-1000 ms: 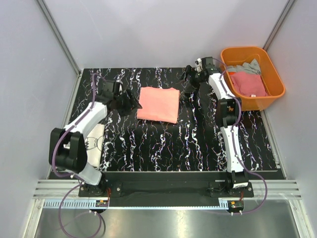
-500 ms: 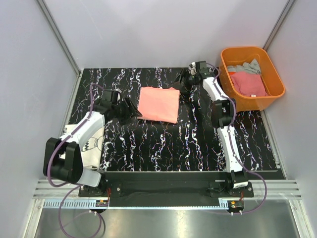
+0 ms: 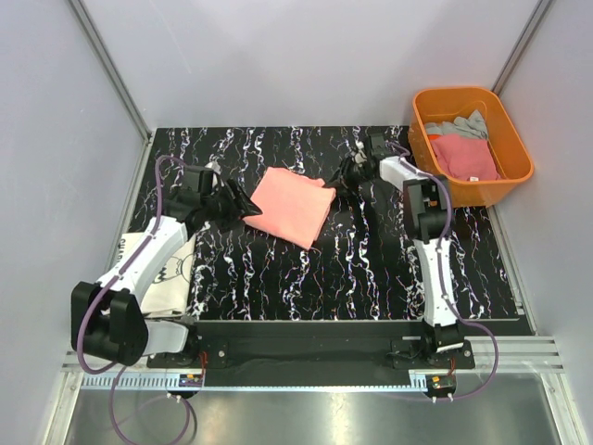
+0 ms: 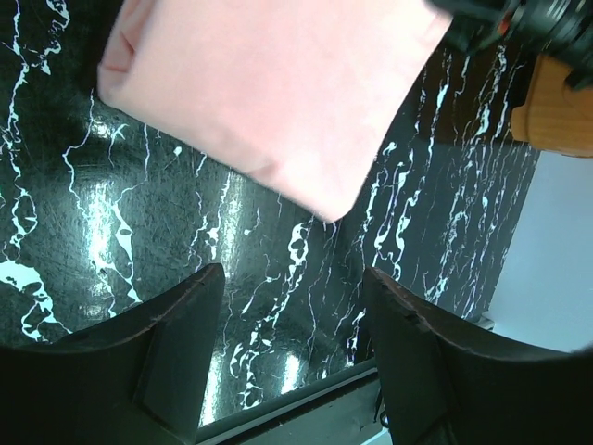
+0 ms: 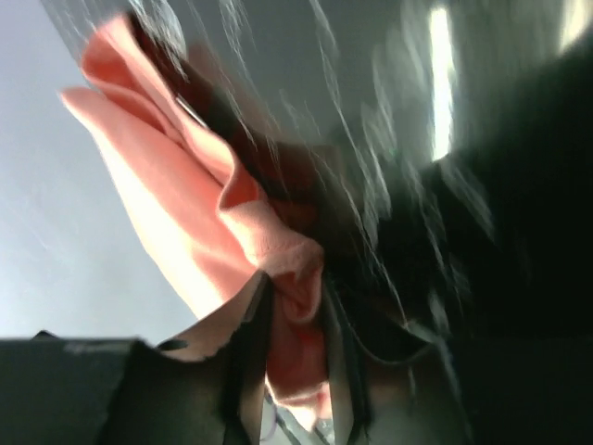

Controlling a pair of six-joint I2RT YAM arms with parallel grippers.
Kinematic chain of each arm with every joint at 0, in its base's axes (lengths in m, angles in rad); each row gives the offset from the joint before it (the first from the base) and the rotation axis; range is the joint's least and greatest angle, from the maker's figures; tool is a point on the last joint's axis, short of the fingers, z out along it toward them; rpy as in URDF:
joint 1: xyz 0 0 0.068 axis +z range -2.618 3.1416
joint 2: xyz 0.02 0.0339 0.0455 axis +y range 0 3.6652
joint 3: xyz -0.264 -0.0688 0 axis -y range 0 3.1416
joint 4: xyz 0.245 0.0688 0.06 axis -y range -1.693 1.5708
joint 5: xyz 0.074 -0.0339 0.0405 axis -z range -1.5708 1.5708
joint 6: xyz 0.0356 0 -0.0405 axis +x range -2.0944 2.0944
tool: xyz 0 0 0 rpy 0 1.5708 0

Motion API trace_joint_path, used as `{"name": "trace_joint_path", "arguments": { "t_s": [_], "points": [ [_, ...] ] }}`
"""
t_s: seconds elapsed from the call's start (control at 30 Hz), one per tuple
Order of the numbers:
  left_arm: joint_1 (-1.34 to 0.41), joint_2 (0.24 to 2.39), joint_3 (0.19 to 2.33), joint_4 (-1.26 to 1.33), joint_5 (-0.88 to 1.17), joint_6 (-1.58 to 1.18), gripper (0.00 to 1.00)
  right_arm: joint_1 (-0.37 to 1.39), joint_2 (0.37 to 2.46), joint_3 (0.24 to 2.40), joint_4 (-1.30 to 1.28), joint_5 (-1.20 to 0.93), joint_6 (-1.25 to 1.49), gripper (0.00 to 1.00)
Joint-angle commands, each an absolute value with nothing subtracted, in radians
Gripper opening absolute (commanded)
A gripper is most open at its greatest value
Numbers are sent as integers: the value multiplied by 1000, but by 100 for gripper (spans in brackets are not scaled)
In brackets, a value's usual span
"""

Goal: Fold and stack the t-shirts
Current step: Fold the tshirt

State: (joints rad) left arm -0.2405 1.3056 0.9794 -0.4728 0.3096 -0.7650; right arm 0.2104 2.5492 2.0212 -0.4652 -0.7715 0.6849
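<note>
A folded salmon-pink t-shirt [image 3: 289, 206] lies skewed on the black marbled table. My right gripper [image 3: 345, 172] is at its far right corner. In the right wrist view the jaws [image 5: 296, 320] pinch a bunched fold of the pink t-shirt [image 5: 167, 176]. My left gripper [image 3: 239, 202] is at the shirt's left edge, open; in its wrist view the gripper [image 4: 292, 320] has only bare table between the fingers, with the pink t-shirt [image 4: 269, 93] just beyond the tips. A white t-shirt with black print [image 3: 174, 269] lies at the near left, partly under the left arm.
An orange tub [image 3: 515, 165] stands at the far right, holding a deeper pink t-shirt [image 3: 463, 156] and a grey one [image 3: 459, 127]. Grey walls with metal rails enclose the table on three sides. The table's front edge [image 4: 306, 399] shows in the left wrist view.
The right gripper has closed on the pink t-shirt's far right corner. The shirt has turned and slid toward the near left. The left arm has swung nearer, following the shirt's left edge.
</note>
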Motion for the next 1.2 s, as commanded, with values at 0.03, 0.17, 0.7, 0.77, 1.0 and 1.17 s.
{"name": "trace_joint_path", "arguments": {
  "t_s": [0.03,0.17,0.7,0.77,1.0,1.17],
  "points": [
    [-244,1272,1006,-474,296,-759,66,256,2289,1636,-304,-703,796,34],
    [-270,1311,1028,-477,316,-752,66,351,2080,1193,-91,-651,960,36],
    [-709,1641,1354,-676,-179,-651,54,387,1577,824,-163,-543,801,68],
    [-748,1689,1374,-721,-224,-635,53,374,1585,830,-158,-566,781,66],
    [-816,1810,1448,-741,-318,-627,47,339,1689,827,32,-675,833,33],
    [-819,1871,1497,-761,-333,-618,52,334,1772,838,119,-722,880,26]
  ]
}}
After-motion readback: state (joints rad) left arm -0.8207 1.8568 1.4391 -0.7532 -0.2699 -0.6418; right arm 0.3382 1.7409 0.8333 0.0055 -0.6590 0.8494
